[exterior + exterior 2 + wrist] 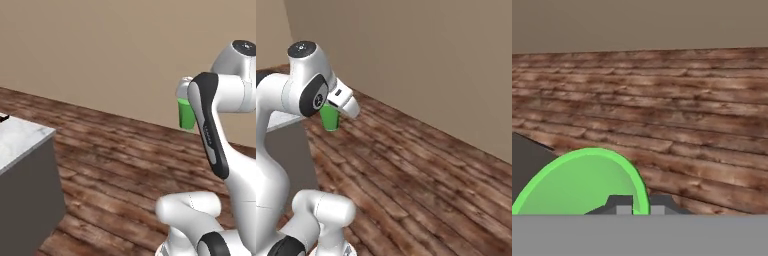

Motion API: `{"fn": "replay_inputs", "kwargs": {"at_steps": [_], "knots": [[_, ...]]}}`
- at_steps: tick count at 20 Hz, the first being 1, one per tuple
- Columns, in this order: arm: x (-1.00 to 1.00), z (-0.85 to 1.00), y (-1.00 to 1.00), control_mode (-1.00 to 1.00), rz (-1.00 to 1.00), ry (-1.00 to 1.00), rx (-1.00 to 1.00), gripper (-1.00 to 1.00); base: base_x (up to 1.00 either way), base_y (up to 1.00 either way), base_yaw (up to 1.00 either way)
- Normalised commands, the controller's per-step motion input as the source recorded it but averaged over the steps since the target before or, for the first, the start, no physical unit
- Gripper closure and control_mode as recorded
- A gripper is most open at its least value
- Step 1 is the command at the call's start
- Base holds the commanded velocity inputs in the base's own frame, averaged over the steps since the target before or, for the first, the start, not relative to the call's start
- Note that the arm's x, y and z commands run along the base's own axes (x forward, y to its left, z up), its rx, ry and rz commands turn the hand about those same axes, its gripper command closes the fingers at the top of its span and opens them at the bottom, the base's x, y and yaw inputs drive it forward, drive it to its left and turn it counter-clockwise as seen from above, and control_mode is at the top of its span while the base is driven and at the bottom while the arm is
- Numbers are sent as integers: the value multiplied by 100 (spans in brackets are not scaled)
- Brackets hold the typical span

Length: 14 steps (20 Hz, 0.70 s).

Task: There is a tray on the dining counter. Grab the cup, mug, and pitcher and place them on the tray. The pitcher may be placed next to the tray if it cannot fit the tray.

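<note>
The gripper (641, 204) is clamped on the rim of the green cup (582, 185), one fingertip inside the wall and one outside, so the cup hangs upright below the hand. Cup and hand are up in the air above the wooden floor (125, 165), off to the side of the dining counter (20, 137), beyond its corner
</note>
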Motion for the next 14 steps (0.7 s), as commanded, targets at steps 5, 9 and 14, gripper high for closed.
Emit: {"fn": "replay_inputs", "kwargs": {"at_steps": [5,9,14], "knots": [[0,0,0,100,0,0,0,100,48,-74,59],[0,0,0,100,0,0,0,100,36,-80,55],[0,0,0,100,0,0,0,100,33,-79,50]]}}
